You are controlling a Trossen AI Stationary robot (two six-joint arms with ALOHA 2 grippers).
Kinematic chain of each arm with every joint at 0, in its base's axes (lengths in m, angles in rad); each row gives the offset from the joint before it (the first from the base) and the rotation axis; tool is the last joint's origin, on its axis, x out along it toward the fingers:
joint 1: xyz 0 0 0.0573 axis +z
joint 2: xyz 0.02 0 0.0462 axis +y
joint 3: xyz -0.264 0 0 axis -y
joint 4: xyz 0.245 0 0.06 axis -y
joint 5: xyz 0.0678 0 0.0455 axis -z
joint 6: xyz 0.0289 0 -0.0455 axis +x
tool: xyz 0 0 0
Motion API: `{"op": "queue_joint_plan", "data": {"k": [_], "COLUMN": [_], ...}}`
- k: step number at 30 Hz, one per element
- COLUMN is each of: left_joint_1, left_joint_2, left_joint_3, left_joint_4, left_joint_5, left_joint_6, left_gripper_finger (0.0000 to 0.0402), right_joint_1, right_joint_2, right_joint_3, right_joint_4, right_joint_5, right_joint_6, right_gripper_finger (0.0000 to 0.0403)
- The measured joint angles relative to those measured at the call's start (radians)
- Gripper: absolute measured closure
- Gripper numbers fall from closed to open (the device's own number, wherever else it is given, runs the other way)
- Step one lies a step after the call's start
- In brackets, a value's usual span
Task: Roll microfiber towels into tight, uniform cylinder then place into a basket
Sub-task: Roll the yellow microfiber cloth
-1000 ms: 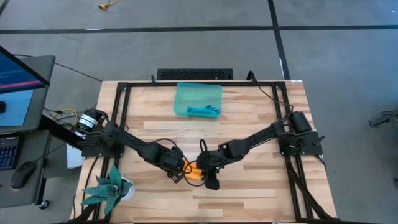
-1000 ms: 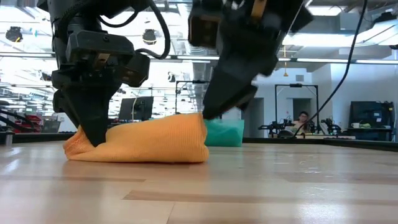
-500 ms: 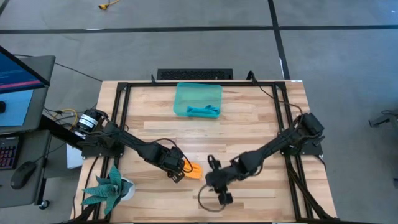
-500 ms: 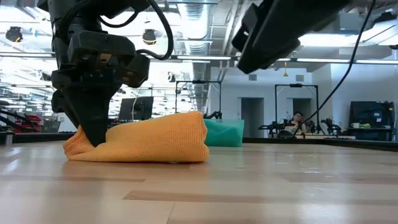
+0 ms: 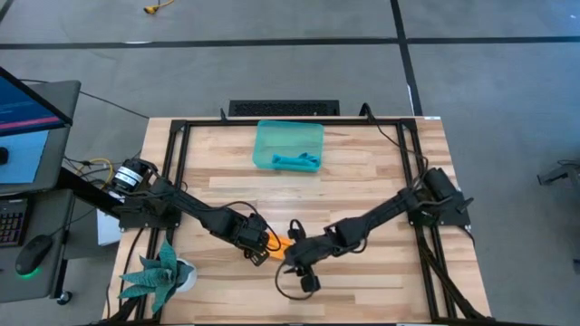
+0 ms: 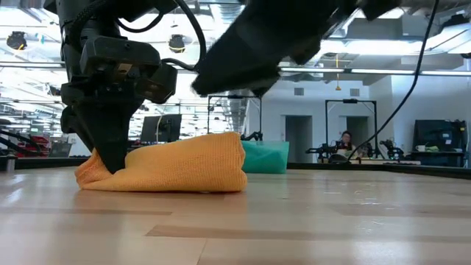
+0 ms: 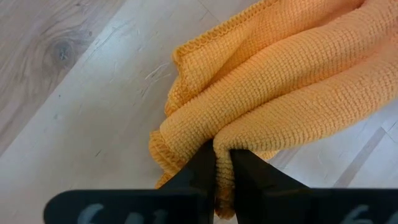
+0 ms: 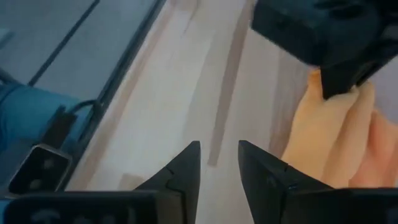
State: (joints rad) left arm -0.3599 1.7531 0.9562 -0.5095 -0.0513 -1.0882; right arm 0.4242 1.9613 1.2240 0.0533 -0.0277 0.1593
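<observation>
Orange-yellow towel [image 6: 165,163], bunched into a loose roll, lay on the wooden table [image 5: 362,190] near its front edge, between the two arms. The left gripper [image 7: 222,168] stood upright over one end of the roll with its fingers pinched tight on a fold of the cloth, as the left wrist view showed. The right gripper [image 8: 219,160] hung above the table just beside the other end of the orange-yellow towel, its fingers part-way apart with bare wood between them and nothing in their grasp; in the low view the right arm crossed overhead as a dark blurred mass, clear of the cloth.

Toward the far side of the table sat the basket [image 5: 288,145], translucent teal-green, with the teal-blue towel [image 5: 295,163] lying inside along its nearer wall. In the low view the basket showed as a green shape directly behind the orange roll. A green spiky-leaved plant [image 5: 156,274] in a white pot stood at the table's front left corner, beside the left arm's base. Black cables looped across the wood near the right gripper. A monitor [image 5: 25,118] stood on a desk left of the table, and a person [image 6: 344,142] sat in the room beyond.
</observation>
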Motion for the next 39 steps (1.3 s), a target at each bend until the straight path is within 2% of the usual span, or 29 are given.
{"op": "queue_joint_plan", "data": {"k": [11,18,23,31,39], "left_joint_1": [0.0,0.0,0.001,0.002,0.001], "left_joint_2": [0.0,0.0,0.0,0.0,0.001], "left_joint_3": [0.0,0.0,0.0,0.0,0.001], "left_joint_4": [0.003,0.004,0.004,0.003,0.003], "left_joint_5": [-0.004,-0.006,-0.006,0.014,0.016], "left_joint_6": [-0.013,-0.019,-0.02,-0.019,-0.003], "left_gripper_finger": [0.0381,0.0381,0.0381,0.0381,0.0381], "right_joint_1": [-0.031,-0.067,-0.072,-0.072,-0.112], "right_joint_2": [0.1,0.107,0.107,0.106,0.14], "right_joint_3": [0.012,0.014,0.014,0.014,0.016], "right_joint_4": [0.086,0.038,0.032,0.032,0.033], "right_joint_5": [-0.034,-0.02,0.059,0.279,0.34], "right_joint_6": [0.008,0.056,0.079,0.153,0.247], "right_gripper_finger": [0.0286,0.0286,0.0286,0.0286,0.0286]}}
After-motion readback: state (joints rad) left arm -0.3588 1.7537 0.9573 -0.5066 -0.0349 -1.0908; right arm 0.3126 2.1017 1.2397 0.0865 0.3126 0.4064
